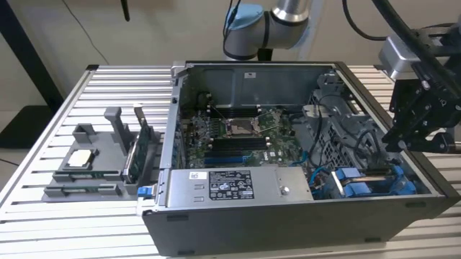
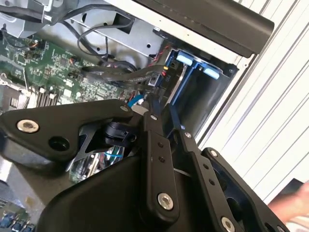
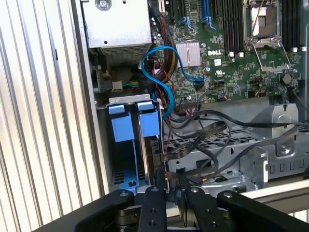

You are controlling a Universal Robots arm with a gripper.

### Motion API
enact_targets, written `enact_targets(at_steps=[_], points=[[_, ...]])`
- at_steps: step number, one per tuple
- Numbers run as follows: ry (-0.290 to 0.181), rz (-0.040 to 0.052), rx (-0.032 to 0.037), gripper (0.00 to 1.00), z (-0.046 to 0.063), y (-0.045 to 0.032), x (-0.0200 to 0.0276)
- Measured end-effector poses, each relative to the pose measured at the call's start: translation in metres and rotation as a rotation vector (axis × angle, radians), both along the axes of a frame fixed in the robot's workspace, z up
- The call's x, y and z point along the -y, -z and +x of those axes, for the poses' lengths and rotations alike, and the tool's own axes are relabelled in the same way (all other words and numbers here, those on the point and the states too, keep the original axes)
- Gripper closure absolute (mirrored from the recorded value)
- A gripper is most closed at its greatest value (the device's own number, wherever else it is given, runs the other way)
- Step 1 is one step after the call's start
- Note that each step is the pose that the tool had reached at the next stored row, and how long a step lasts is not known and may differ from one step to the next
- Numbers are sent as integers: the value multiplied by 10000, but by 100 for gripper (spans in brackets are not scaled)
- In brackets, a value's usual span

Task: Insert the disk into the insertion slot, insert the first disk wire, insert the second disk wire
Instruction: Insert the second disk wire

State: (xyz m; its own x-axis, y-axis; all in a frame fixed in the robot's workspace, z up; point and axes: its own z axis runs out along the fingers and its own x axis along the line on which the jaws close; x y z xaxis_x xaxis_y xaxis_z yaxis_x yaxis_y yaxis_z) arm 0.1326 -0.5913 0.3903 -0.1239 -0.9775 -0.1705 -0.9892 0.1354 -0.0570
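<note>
Currently, disk (image 3: 145, 145) stands on edge in the insertion slot (image 3: 126, 101), long axis running down into the bay. End effector (image 3: 169, 186): fingers nearly together, beside the disk.

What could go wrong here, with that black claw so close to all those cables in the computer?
The gripper sits by the edge of the disk, which stands in the insertion slot. Loose black cables and a blue cable run right beside it, so a finger might snag or tug one. The motherboard lies close behind; a stray push could probably scrape its parts.
</note>
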Motion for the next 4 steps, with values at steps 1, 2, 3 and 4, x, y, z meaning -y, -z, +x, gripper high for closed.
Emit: enact_targets(at_steps=[1, 2, 3, 4], points=[[0, -3, 0, 76, 0, -2, 0], [0, -2, 0, 76, 0, -2, 0], [0, -3, 0, 76, 0, -2, 0], [0, -3, 0, 76, 0, -2, 0]])
